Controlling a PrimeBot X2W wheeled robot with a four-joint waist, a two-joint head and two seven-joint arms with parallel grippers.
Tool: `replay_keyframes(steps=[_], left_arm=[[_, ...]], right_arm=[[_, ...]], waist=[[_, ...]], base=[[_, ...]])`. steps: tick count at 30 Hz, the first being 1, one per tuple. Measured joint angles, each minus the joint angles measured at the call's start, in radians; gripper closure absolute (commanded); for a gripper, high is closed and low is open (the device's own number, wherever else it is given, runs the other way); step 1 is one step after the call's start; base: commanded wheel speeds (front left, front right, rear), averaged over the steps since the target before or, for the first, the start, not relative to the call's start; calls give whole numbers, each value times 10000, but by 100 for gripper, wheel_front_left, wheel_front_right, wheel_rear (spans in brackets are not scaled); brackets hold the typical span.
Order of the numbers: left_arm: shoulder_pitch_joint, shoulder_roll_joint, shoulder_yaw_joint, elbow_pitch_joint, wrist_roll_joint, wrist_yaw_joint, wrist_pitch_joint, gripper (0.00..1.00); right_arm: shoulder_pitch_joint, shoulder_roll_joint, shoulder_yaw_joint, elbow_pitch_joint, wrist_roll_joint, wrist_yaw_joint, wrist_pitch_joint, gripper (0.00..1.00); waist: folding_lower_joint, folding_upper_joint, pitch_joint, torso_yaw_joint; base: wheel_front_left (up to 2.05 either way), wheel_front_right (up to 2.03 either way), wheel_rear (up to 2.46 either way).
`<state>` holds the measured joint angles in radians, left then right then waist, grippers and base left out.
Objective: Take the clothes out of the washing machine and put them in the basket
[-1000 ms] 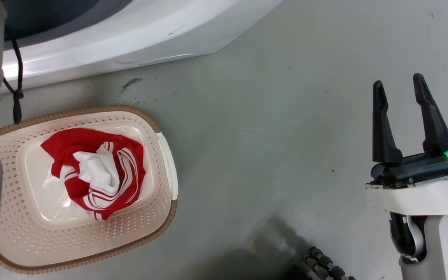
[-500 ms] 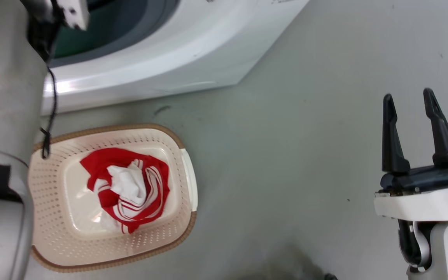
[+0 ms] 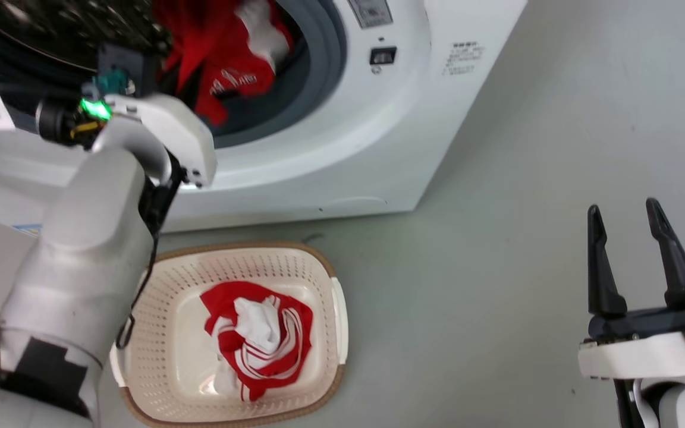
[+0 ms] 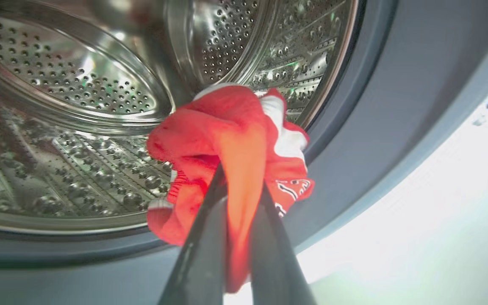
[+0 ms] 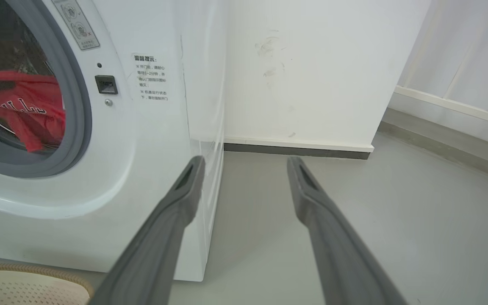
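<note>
The white washing machine [image 3: 378, 148] stands with its porthole open. My left arm reaches into the porthole. In the left wrist view my left gripper [image 4: 242, 178] is shut on a red garment with white lettering [image 4: 227, 127], which hangs at the drum's mouth in front of the perforated steel drum [image 4: 79, 84]. That garment [image 3: 223, 53] also shows in the head view and in the right wrist view [image 5: 23, 106]. Another red and white garment [image 3: 259, 336] lies bunched in the cream basket [image 3: 235, 245] on the floor before the washer. My right gripper [image 3: 625, 220] [image 5: 246, 163] hangs open and empty over bare floor, to the right.
Grey floor stretches to the right of the washer and basket. In the right wrist view a white wall [image 5: 311, 63] with a dark skirting runs behind the washer's right side, and a corner of the basket [image 5: 23, 284] sits at the lower left.
The head camera has tilted up, so the porthole and the garment in it have come into view. The garment in the basket has kept its place, and my right gripper has moved up a little.
</note>
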<state>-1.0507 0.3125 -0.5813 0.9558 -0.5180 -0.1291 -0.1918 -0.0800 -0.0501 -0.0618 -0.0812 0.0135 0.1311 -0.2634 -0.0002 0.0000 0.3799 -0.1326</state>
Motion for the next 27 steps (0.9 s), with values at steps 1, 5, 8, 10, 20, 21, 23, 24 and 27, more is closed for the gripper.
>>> replay_keyframes(steps=[1, 5, 8, 10, 20, 21, 23, 24, 27], left_arm=[[221, 0, -15, -119, -65, 0, -102, 100], [1096, 36, -52, -713, -138, 15, -426, 100], [1775, 174, -35, -1381, -148, 155, -550, 100], [2253, 274, -13, -1937, -136, 322, -585, 100], [4398, 1352, 113, -5917, -132, 1513, -142, 100], [4608, 1511, 150, -6378, -125, 1672, -54, 100], [4999, 1808, 244, -7283, -125, 1975, 171, 100], [5186, 1939, 268, -7751, -113, 2121, 272, 100], [5715, 2270, 368, -8934, -113, 2502, 556, 100]], right_arm=[[87, 0, -17, 12, -54, 0, -2, 0], [457, 0, -46, 86, -153, 0, -2, 0], [709, 0, -33, 104, -180, 0, 0, 0], [940, -2, -27, 123, -190, 0, 0, 0], [1733, -2, -8, 199, -207, 0, 0, 0], [1779, -2, -4, 199, -205, 0, -2, 0], [1864, 0, 10, 205, -178, 0, 0, 0], [1878, -2, 10, 207, -171, 0, 0, 0], [1893, -2, 27, 205, -144, 0, 0, 0]], waist=[[0, 0, -179, 76], [0, 0, -866, 356], [-1, 0, -1362, 533], [0, 0, -1682, 641], [-1, 0, -2981, 1054], [0, 0, -3062, 1083], [0, 0, -3186, 1132], [0, 0, -3227, 1151], [1, 0, -3278, 1176]], base=[[0, 0, 0], [0, 0, 0], [0, 0, 0], [0, 0, 0], [0, 0, 0], [0, 0, 0], [0, 0, 0], [0, 0, 0], [0, 0, 0]])
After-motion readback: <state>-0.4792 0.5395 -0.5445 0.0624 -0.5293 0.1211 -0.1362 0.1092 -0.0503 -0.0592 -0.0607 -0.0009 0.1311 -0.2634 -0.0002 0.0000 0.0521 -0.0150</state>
